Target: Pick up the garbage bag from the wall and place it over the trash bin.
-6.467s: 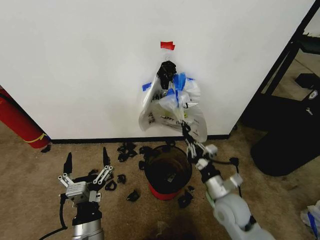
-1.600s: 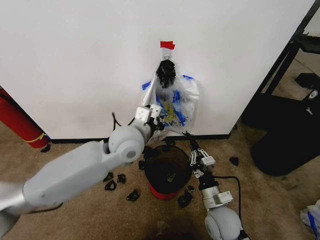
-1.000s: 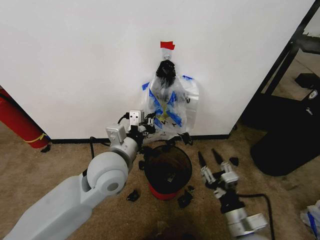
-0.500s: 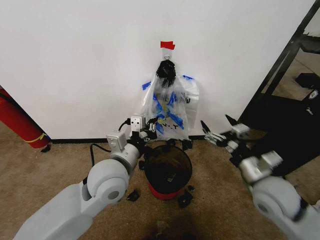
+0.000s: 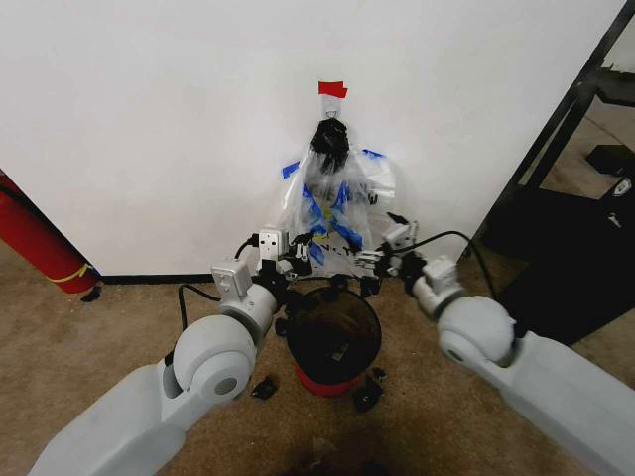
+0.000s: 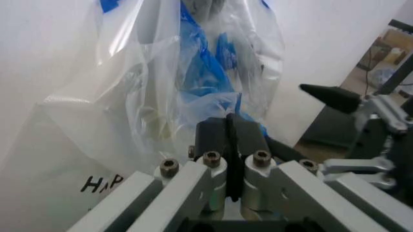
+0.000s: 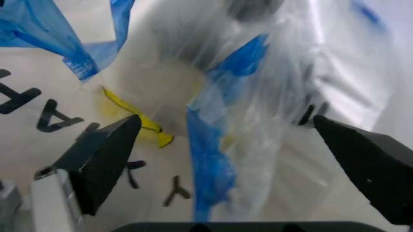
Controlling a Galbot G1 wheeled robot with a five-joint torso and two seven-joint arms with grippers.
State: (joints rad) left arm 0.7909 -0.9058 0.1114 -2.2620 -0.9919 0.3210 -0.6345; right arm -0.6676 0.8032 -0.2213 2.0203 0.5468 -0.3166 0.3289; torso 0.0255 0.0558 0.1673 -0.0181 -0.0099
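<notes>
I see the garbage bag (image 5: pixel 332 223) hanging on the wall (image 5: pixel 149 119) above the trash bin (image 5: pixel 332 342). Left gripper (image 6: pixel 230 140) jaws clamp its lower edge; right gripper (image 7: pixel 226 145) jaws spread wide beside it.

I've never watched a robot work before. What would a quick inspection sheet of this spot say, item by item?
Surface: beige carpet.
Job's things: garbage bag hanging on the white wall below red tape; trash bin on the floor beneath.
Clutter: black clips scattered around the bin.
Grippers: left pincer shut on the garbage bag; right pincer open at the bag.
Cables: black cable on the right arm.
Surroundings: red cylinder, black stand.
</notes>
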